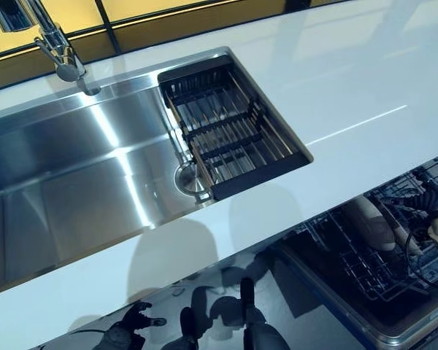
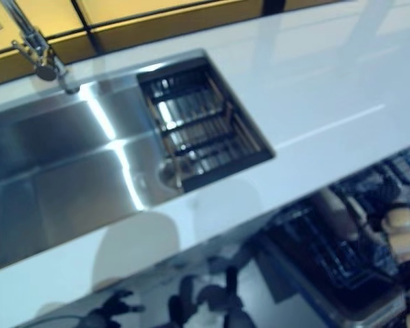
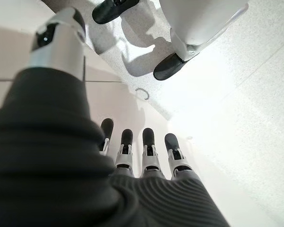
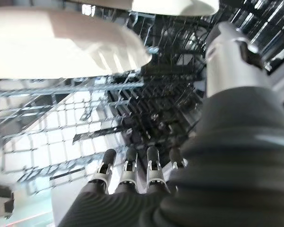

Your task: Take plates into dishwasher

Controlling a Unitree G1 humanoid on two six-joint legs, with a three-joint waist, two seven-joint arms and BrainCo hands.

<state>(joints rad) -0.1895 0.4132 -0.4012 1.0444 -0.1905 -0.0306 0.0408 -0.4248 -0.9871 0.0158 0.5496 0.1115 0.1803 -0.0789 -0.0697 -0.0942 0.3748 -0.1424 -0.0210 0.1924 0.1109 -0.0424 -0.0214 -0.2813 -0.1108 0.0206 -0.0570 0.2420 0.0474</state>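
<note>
A white plate [image 1: 372, 219] stands in the lower rack [image 1: 365, 273] of the open dishwasher at the lower right. The right wrist view shows it large [image 4: 61, 42], with the rim of a second plate [image 4: 175, 5] beyond it. My right hand [image 1: 429, 200] hangs over the rack beside the plates. Its fingers [image 4: 128, 172] are straight and hold nothing. My left hand [image 1: 131, 324] hangs low below the counter's front edge, open and empty, and its fingers [image 3: 149, 142] point at the floor.
A steel sink [image 1: 73, 168] is set in the white counter [image 1: 350, 80], with a tap [image 1: 58, 51] behind it. A black dish rack [image 1: 226, 131] in the sink's right end holds nothing. The counter's front edge overhangs the dishwasher.
</note>
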